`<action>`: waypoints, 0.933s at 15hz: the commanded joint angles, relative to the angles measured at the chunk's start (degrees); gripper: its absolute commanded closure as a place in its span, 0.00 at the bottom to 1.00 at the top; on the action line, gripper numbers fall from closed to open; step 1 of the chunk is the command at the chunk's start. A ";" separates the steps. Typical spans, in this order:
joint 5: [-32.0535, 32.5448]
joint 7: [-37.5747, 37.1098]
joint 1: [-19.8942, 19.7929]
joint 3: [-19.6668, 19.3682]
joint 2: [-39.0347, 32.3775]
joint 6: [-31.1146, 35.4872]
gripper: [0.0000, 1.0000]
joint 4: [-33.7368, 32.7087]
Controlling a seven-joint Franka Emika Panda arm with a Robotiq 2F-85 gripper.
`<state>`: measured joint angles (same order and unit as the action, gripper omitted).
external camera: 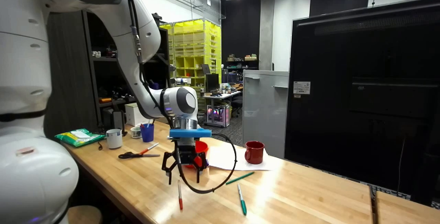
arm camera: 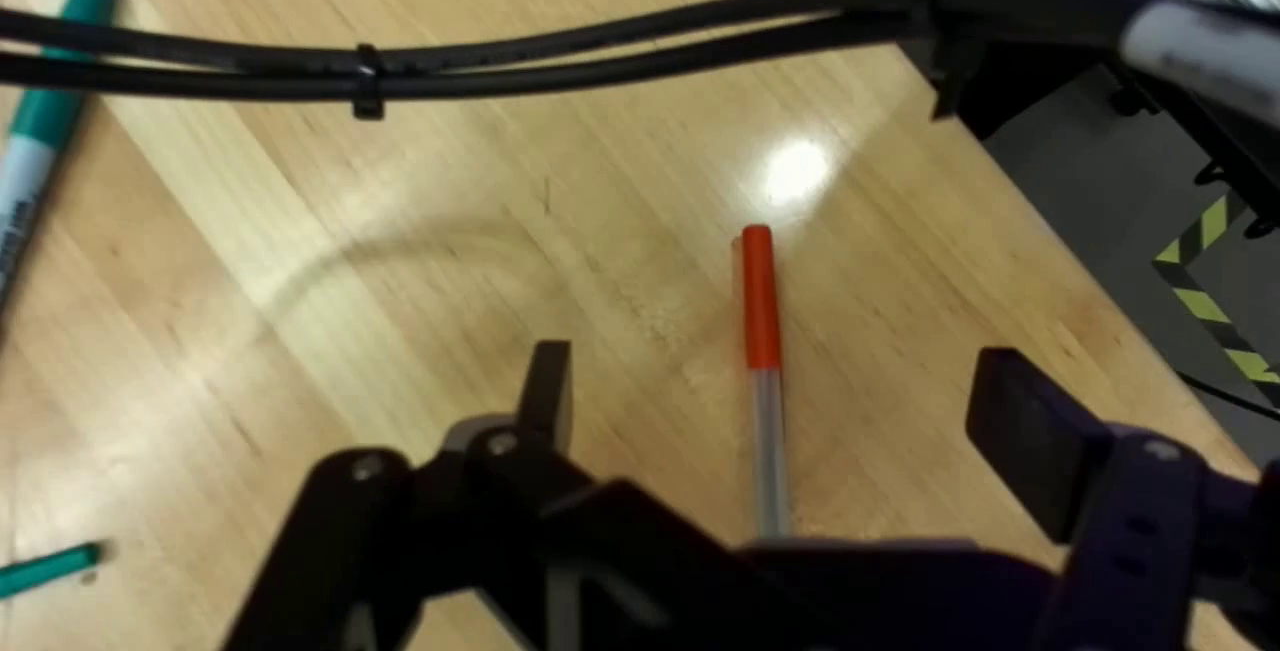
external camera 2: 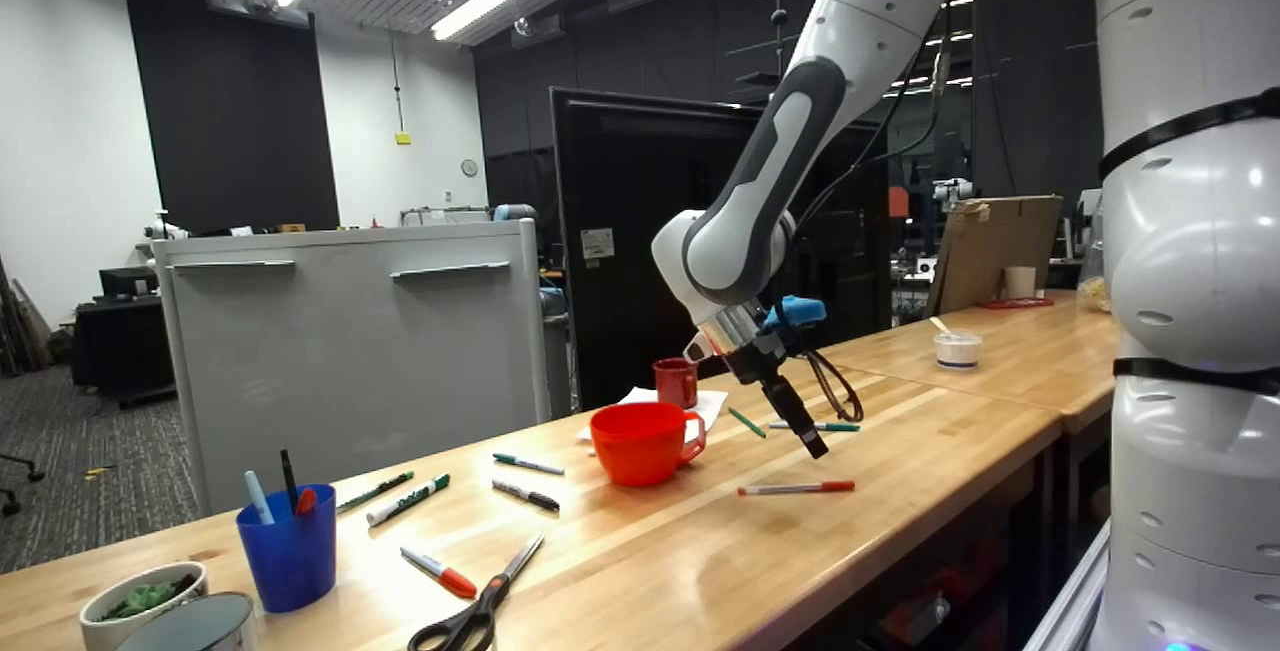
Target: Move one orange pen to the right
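The orange pen lies on the wooden table, with an orange-red cap and a clear barrel. It shows in both exterior views point(external camera: 180, 198) point(external camera 2: 797, 488) and in the wrist view point(arm camera: 762, 306). My gripper point(external camera: 184, 178) is open and empty, pointing down above the pen. It also shows in an exterior view point(external camera 2: 815, 448), raised off the table. In the wrist view the pen runs between the two spread fingers of my gripper point(arm camera: 770, 401), touching neither. The pen's lower end is hidden there behind the gripper body.
A red bowl point(external camera 2: 640, 446) and dark red mug point(external camera: 254, 152) stand nearby. A green-capped marker point(external camera: 242, 200) and thin green pen point(external camera: 240, 178) lie beside the gripper. Scissors point(external camera 2: 485, 611), an orange-capped marker point(external camera 2: 440, 572) and a blue cup point(external camera 2: 290, 556) are farther off. The table edge point(arm camera: 1060, 231) runs near.
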<state>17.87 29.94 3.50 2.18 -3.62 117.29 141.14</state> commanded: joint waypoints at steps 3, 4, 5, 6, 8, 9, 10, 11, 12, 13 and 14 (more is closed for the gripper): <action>1.38 -1.54 0.06 0.81 3.23 -8.86 0.00 -1.88; 1.36 -1.59 0.41 1.17 4.26 -11.59 0.00 -2.70; 1.36 -1.67 0.70 1.44 5.10 -12.87 0.00 -3.07; 1.36 -1.81 0.95 1.64 5.58 -13.39 0.00 -3.16; 1.36 -2.24 1.24 1.89 5.71 -13.62 0.00 -3.13; 1.36 -2.26 1.20 1.88 5.66 -13.63 0.00 -3.11; 1.36 -2.26 1.14 1.84 5.63 -13.64 0.00 -3.11; 1.36 -2.26 1.15 1.84 5.63 -13.65 0.00 -3.11; 0.16 -1.85 1.04 1.67 5.56 -12.56 0.00 -3.13; -2.03 -1.00 0.79 1.33 5.52 -10.16 0.00 -2.72; -4.70 -0.83 0.44 0.90 5.30 -7.37 0.00 -2.16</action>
<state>17.81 27.89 4.61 3.87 1.85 105.04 138.16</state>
